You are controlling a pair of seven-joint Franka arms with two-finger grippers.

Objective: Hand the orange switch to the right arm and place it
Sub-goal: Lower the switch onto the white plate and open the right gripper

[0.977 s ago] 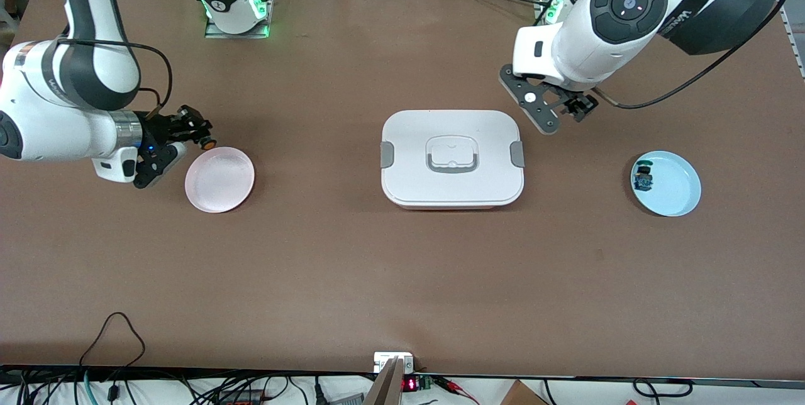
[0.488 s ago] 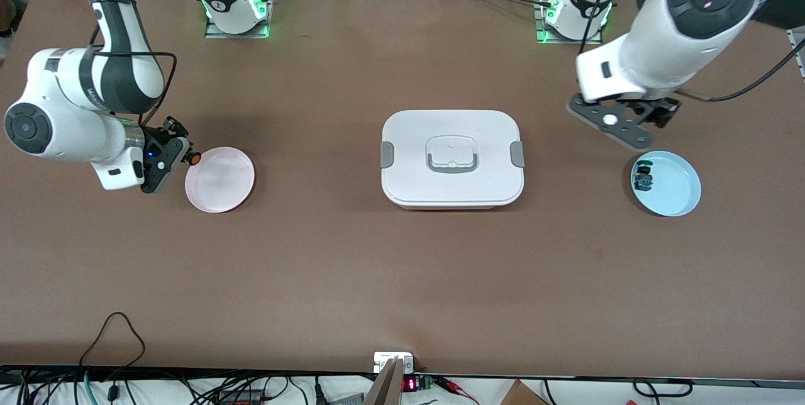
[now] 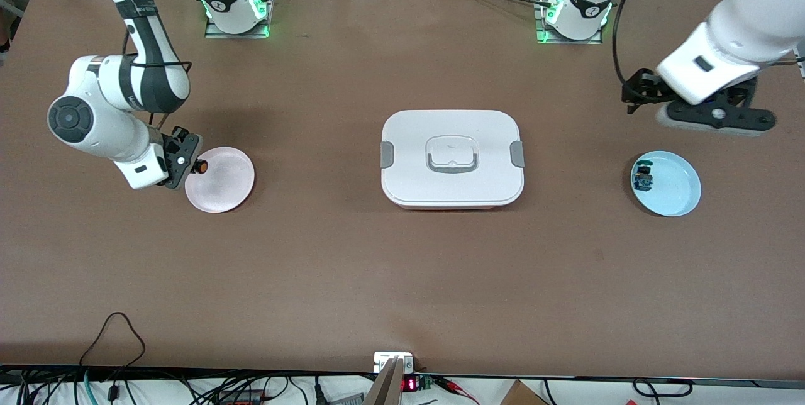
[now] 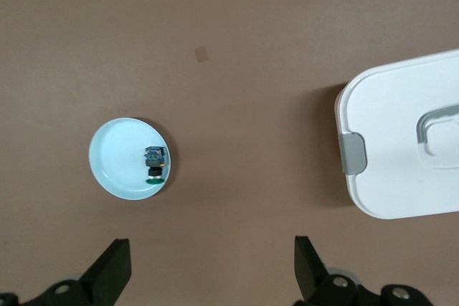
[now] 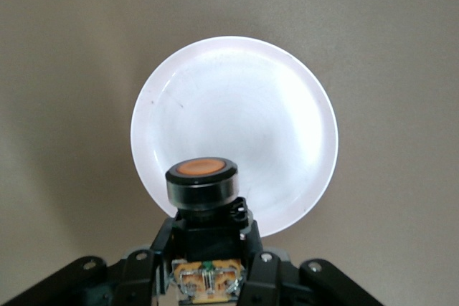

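My right gripper (image 3: 190, 165) is shut on the orange switch (image 3: 200, 166) and holds it over the rim of the pink plate (image 3: 221, 190), at the edge toward the right arm's end of the table. In the right wrist view the switch (image 5: 201, 177) has its orange cap toward the plate (image 5: 244, 105), and its black body sits between the fingers of the right gripper (image 5: 208, 245). My left gripper (image 3: 638, 94) is open and empty, up in the air over bare table beside the light blue plate (image 3: 678, 196); it also shows in the left wrist view (image 4: 213, 266).
A white lidded box (image 3: 451, 156) stands mid-table and shows in the left wrist view (image 4: 409, 155). The blue plate (image 4: 115, 163) holds a blue-green switch (image 3: 643, 177), also seen in the left wrist view (image 4: 155, 166). Cables run along the table's front edge.
My right gripper has brought the orange switch down and closer to the pink plate's rim. My left arm has swung away from the white box toward its own end of the table.
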